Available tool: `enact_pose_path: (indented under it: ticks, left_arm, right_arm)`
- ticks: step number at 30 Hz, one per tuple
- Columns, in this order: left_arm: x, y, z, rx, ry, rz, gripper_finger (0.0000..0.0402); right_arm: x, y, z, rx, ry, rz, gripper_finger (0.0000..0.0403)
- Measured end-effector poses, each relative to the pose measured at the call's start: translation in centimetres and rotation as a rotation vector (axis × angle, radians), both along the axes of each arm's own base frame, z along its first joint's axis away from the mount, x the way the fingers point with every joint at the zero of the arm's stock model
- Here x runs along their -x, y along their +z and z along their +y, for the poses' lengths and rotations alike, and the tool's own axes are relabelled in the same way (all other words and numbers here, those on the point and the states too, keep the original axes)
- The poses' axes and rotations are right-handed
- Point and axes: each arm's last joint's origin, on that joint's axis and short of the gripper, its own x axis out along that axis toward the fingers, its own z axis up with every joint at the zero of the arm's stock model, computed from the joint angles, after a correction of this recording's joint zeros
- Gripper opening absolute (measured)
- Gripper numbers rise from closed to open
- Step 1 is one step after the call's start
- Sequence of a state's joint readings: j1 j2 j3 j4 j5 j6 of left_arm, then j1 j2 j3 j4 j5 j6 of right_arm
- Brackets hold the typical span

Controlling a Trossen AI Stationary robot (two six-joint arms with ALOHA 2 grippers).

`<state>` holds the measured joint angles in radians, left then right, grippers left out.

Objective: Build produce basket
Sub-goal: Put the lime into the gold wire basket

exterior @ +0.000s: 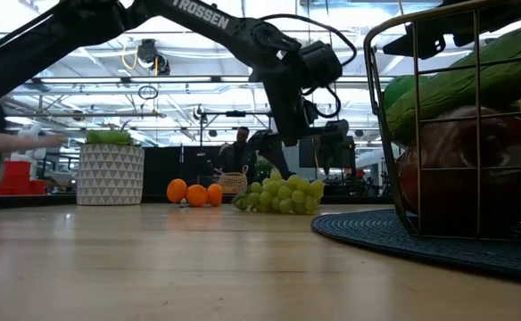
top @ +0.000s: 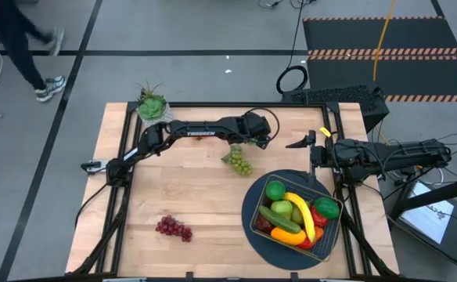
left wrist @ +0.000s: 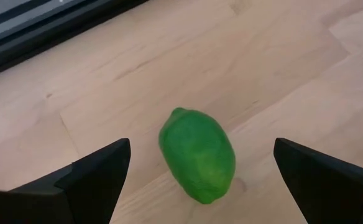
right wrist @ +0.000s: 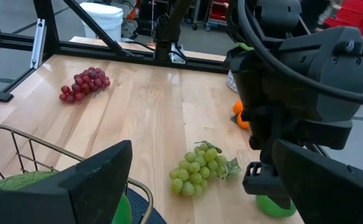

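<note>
A green lime (left wrist: 197, 154) lies on its side on the wooden table. My left gripper (left wrist: 201, 144) is open just above it, slanting down, with one finger on either side of the lime and not touching it. In the high view this gripper (top: 238, 147) covers the lime, right beside the green grapes (top: 239, 162). Purple grapes (top: 174, 228) lie near the front edge. The wire basket (top: 332, 235) stands on a round dark mat (top: 252, 205) and holds a banana, cucumber, apple, limes and an orange. My right gripper (top: 300, 142) waits open behind the basket.
A potted plant (top: 151, 104) stands at the far left corner. Several oranges (exterior: 196, 193) show at the table's far side. The green grapes (right wrist: 197, 169) lie in front of the lime (right wrist: 275, 205) and a little to its left. Bare wood stretches across the table's left and middle.
</note>
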<state>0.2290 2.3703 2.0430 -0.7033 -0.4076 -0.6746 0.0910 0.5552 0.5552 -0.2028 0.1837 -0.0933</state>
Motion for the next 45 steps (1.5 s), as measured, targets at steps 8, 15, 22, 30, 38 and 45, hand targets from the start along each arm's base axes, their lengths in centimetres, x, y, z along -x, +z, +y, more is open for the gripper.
enact_pose_path:
  ticks: [8, 15, 22, 30, 38, 45]
  left_arm:
    - [-0.2, -1.7, 0.1, 0.037, 0.032, 0.009, 0.0397]
    - [-0.5, -3.0, 0.2, 0.027, 0.051, 0.017, 0.0397]
    - [-0.7, -3.6, 0.2, 0.004, 0.037, 0.034, 0.0389]
    - [-0.7, -3.6, 0.1, 0.013, 0.031, 0.035, 0.0305]
    - [-0.7, -3.6, 0.0, 0.021, -0.007, 0.045, 0.0226]
    - [-0.5, -1.4, -0.1, 0.015, -0.086, 0.035, 0.0197]
  right_arm:
    - [0.0, 0.0, 0.0, 0.005, 0.002, 0.001, 0.038]
    - [0.0, 0.0, 0.0, 0.006, 0.003, 0.004, 0.038]
    - [0.0, 0.0, 0.0, 0.01, 0.004, 0.005, 0.038]
    - [0.0, 0.0, 0.0, 0.019, 0.007, 0.006, 0.038]
    - [0.0, 0.0, 0.0, 0.023, 0.008, 0.007, 0.038]
    - [0.1, -0.4, 0.0, 0.007, 0.001, 0.04, 0.038]
